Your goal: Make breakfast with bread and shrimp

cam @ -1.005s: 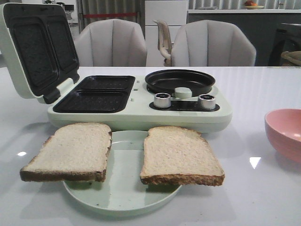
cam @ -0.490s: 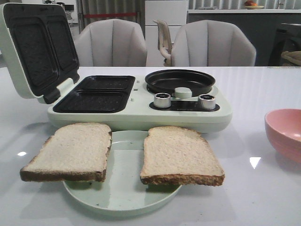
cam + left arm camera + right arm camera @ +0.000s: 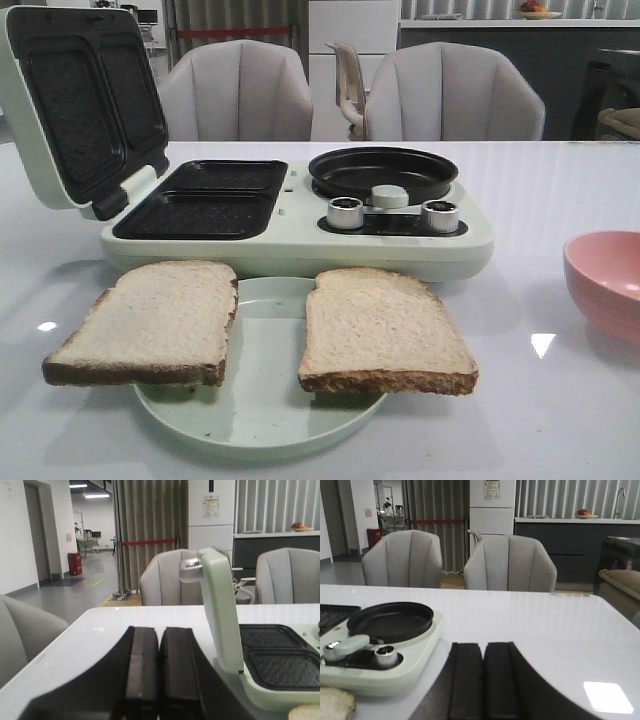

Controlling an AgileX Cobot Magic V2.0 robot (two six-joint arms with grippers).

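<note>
Two slices of bread sit low in the front view, both lying flat on one round pale green plate (image 3: 262, 420). The left slice (image 3: 150, 322) hangs over the plate's left edge. The right slice (image 3: 383, 330) hangs over its right edge. The two slices are apart, with bare plate between them.

Just behind the plate, in the middle of the picture, stands one pale green breakfast maker (image 3: 290, 215) on the white bench (image 3: 560, 420). Its lid (image 3: 80, 100) is tipped up at the upper left. Two dark square grill wells (image 3: 215, 198) lie open under it. To the right of them is one round black pan (image 3: 382, 172). In front of the pan are two shiny silver knobs (image 3: 345, 212).

One pink bowl (image 3: 605, 283) sits at the right edge, partly cut off. I cannot see inside it, and no shrimp shows in any picture.

Two grey chairs (image 3: 240, 90) stand behind the bench at the top.

In the left wrist view, the left tool (image 3: 159, 677) has its two dark fingers pressed together with nothing between them. In the right wrist view, the right tool (image 3: 483, 680) is pressed together the same way, holding nothing.
</note>
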